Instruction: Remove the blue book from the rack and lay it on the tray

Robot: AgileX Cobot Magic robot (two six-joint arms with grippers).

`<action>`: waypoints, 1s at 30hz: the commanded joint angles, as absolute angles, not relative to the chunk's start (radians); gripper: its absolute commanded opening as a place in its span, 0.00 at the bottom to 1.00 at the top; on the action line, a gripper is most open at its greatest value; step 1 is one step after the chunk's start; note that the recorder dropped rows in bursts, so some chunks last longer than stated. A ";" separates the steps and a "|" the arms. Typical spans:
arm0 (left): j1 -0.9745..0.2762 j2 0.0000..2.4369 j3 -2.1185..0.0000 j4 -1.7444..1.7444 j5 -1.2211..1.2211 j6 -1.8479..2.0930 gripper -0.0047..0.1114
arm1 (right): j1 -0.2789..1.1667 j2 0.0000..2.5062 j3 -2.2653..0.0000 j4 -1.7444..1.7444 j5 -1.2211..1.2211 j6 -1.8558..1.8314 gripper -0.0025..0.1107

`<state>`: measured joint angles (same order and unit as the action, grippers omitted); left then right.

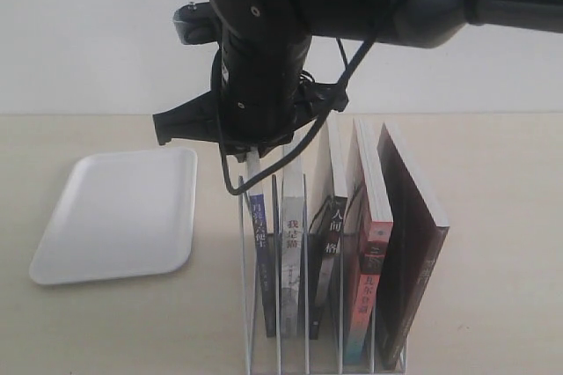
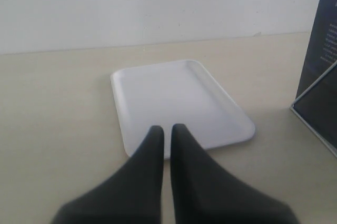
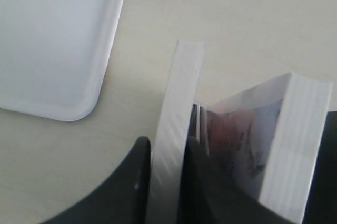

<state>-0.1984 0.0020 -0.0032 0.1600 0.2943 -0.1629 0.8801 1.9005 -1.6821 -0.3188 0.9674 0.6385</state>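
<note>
Blue book point(image 1: 260, 243) stands upright, long axis vertical.

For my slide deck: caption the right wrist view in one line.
Right gripper clamps the blue book by its page edge, one finger on each side, the tray lying nearby.

Exterior camera: faced flat white rounded-corner tray point(image 1: 119, 216) and white thin-wire rack point(image 1: 244, 305) from front, slightly above, middle range. Left wrist camera: sat low, looked across same tray point(image 2: 179, 103); rack point(image 2: 314, 82) at margin. Right wrist camera: looked steeply down, very close, onto page edge of thin deep-blue paperback book point(image 3: 174, 129); tray point(image 3: 52, 40) corner shared by all.
</note>
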 commanded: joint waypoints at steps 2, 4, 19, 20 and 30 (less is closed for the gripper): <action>-0.195 0.000 0.000 0.157 0.293 -0.159 0.08 | 0.881 1.897 -1.687 -0.335 0.950 0.630 0.17; -0.195 0.000 0.000 0.157 0.293 -0.159 0.08 | 0.881 1.897 -1.687 -0.337 0.950 0.627 0.15; -0.195 0.000 0.000 0.157 0.293 -0.159 0.08 | 0.881 1.812 -1.687 -0.403 0.952 0.600 0.02; -0.195 0.000 0.000 0.157 0.293 -0.159 0.08 | 0.881 1.801 -1.687 -0.403 0.950 0.598 0.02; -0.195 0.000 0.000 0.157 0.293 -0.159 0.08 | 0.881 1.684 -1.687 -0.418 0.939 0.513 0.02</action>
